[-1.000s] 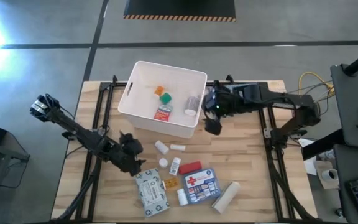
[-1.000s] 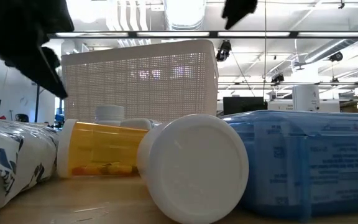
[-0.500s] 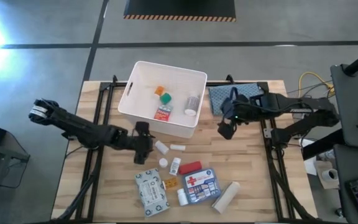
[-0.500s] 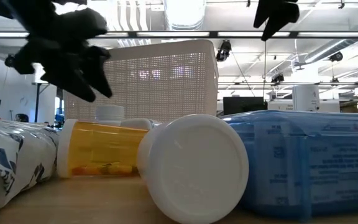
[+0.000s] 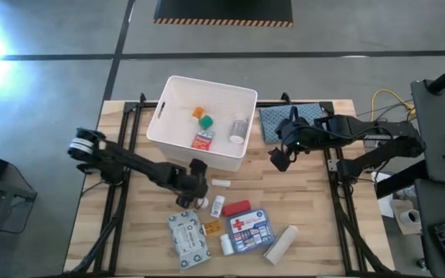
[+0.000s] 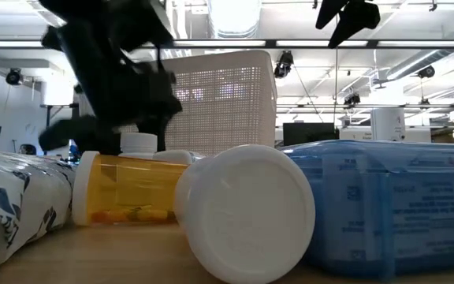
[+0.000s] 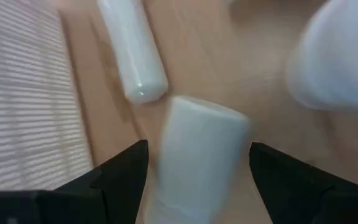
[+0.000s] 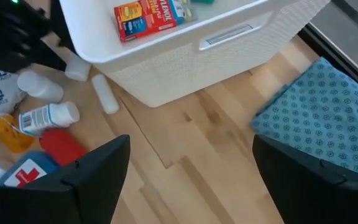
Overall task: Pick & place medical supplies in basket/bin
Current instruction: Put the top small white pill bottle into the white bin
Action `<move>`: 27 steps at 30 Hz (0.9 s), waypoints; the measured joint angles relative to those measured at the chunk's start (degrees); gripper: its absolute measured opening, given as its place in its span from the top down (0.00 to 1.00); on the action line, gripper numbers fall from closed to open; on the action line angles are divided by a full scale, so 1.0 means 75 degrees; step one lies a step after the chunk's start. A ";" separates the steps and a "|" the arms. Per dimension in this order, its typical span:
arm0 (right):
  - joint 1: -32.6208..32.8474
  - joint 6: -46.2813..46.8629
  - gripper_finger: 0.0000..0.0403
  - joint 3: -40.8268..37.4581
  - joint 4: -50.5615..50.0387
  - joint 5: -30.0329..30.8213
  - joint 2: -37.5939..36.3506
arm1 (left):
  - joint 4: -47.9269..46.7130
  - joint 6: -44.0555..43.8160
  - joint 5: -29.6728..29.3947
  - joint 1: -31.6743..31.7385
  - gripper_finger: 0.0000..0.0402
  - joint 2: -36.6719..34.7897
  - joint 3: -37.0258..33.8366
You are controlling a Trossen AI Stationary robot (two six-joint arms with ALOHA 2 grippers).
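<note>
My left gripper (image 5: pixel 194 176) is open and low over the table just near of the white basket (image 5: pixel 178 93). In the left wrist view, my left gripper (image 7: pixel 197 148) has one finger on each side of a white pill bottle (image 7: pixel 194 165) lying on its side. More supplies lie nearby: a white tube (image 5: pixel 221 183), a red tube (image 5: pixel 236 208), an orange vial (image 5: pixel 211 228), a first-aid pouch (image 5: pixel 249 229), a white pack (image 5: pixel 188 239) and a gauze roll (image 5: pixel 280 243). My right gripper (image 5: pixel 279 160) hangs open and empty beside the basket's right end.
The basket holds a green cube (image 5: pixel 205 121), an orange item (image 5: pixel 198 113), a red box (image 5: pixel 202 140) and a clear vial (image 5: pixel 238 129). A blue-grey patterned cloth (image 5: pixel 280 120) lies right of it. Bare wood (image 5: pixel 307 208) spreads on the table's right part.
My left gripper has swept toward the table's right, from beside the white pack to the pill bottle in front of the basket, and come down over it. My right gripper has drawn away from the basket's right rim toward the right and near side, then held still.
</note>
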 joint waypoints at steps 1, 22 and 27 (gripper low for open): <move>0.0003 0.0011 0.19 0.0000 -0.0001 0.0001 -0.0002 | -0.0100 0.0000 0.0000 0.0031 0.36 0.0189 0.0149; 0.0857 0.0979 0.19 -0.0757 -0.1463 -0.2693 -0.0065 | -0.4669 -0.3657 0.0798 0.0016 0.60 -0.1259 0.2343; 0.1399 0.1790 0.19 -0.1952 -0.0093 -0.2831 -0.0214 | -0.4233 -0.4355 -0.1084 -0.0044 0.60 -0.2977 0.3150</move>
